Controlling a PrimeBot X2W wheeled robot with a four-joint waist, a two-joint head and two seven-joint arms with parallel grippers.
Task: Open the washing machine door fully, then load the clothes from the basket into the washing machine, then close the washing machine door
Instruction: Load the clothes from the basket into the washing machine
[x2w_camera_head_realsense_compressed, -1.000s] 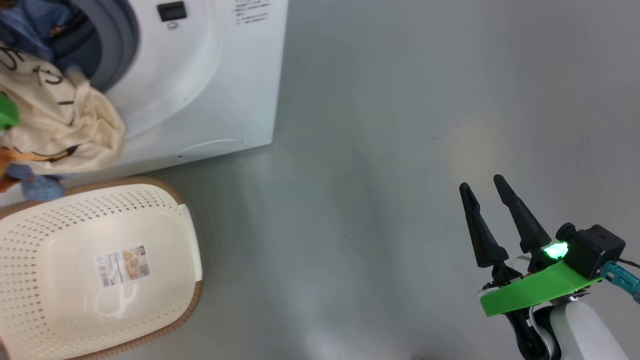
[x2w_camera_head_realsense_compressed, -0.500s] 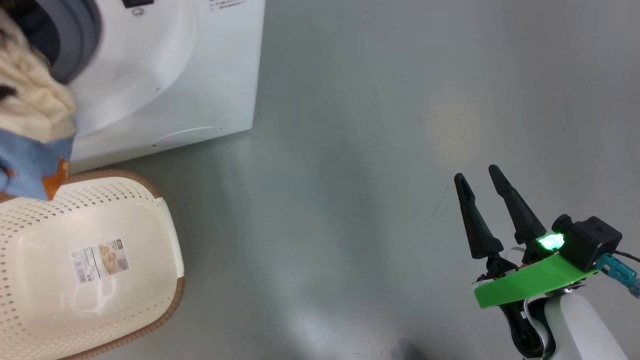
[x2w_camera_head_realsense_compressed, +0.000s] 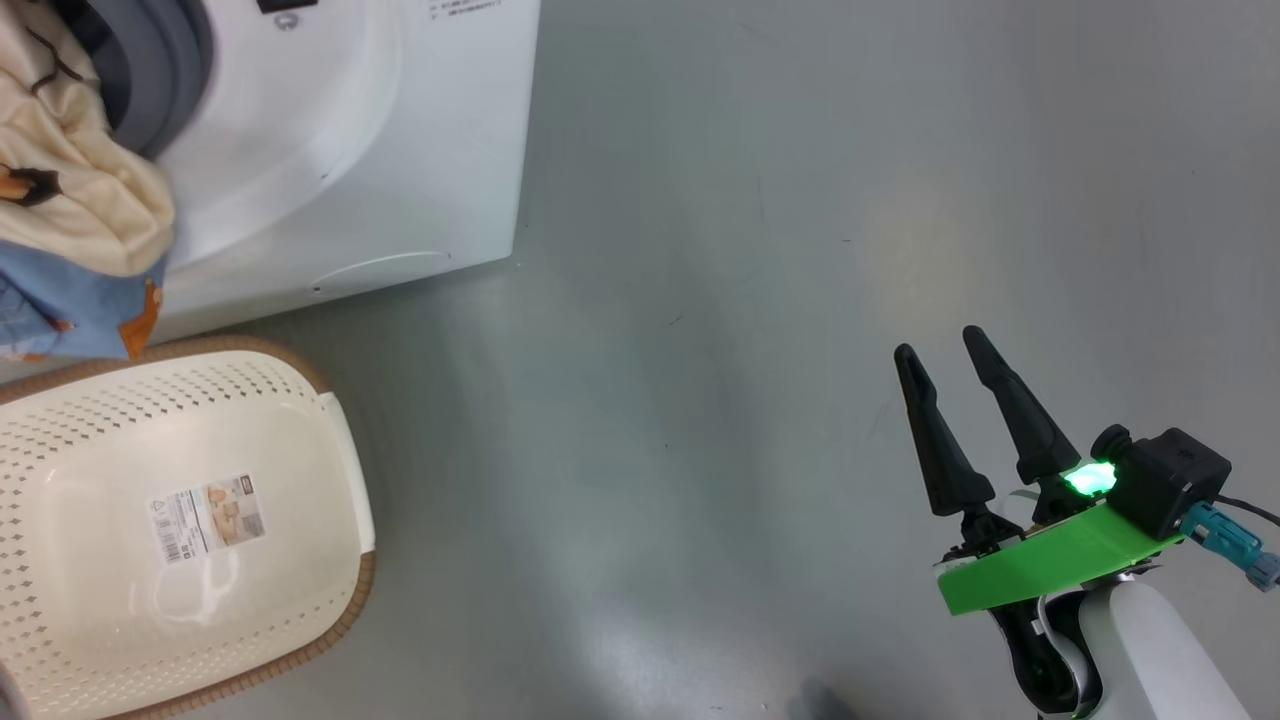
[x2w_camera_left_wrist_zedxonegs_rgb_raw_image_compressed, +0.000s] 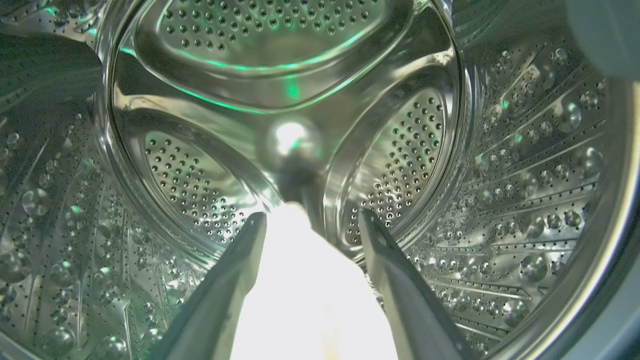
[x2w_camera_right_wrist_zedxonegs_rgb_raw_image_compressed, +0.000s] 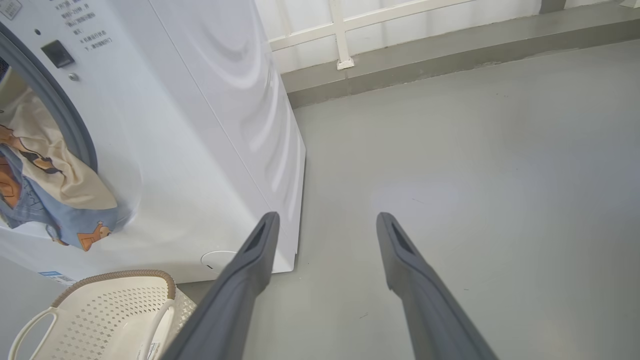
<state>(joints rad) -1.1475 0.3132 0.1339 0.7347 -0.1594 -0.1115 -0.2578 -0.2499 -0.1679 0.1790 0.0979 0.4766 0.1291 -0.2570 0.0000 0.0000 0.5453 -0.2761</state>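
The clothes (x2w_camera_head_realsense_compressed: 80, 200), cream over blue denim, hang from the mouth of the washing machine (x2w_camera_head_realsense_compressed: 400, 150). The paper label (x2w_camera_head_realsense_compressed: 205, 518) in the perforated basket (x2w_camera_head_realsense_compressed: 100, 430) I cannot read. My left tool (x2w_camera_left_wrist_zedxonegs_rgb_raw_image_compressed: 312, 216) is inside the steel drum (x2w_camera_left_wrist_zedxonegs_rgb_raw_image_compressed: 525, 200), fingers wide apart with a glaring white mass (x2w_camera_left_wrist_zedxonegs_rgb_raw_image_compressed: 310, 300) between them; my right tool (x2w_camera_head_realsense_compressed: 936, 341) stands open.

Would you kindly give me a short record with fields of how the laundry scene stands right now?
washing machine: opening uncovered, grey gasket showing
clothes: cream and blue bundle hanging out of the opening over the front
basket: on the floor by the machine, no clothes seen inside, paper label on its bottom
left gripper: inside the steel drum, jaws apart, bright pale mass between them
right gripper: jaws open, nothing held, above the floor
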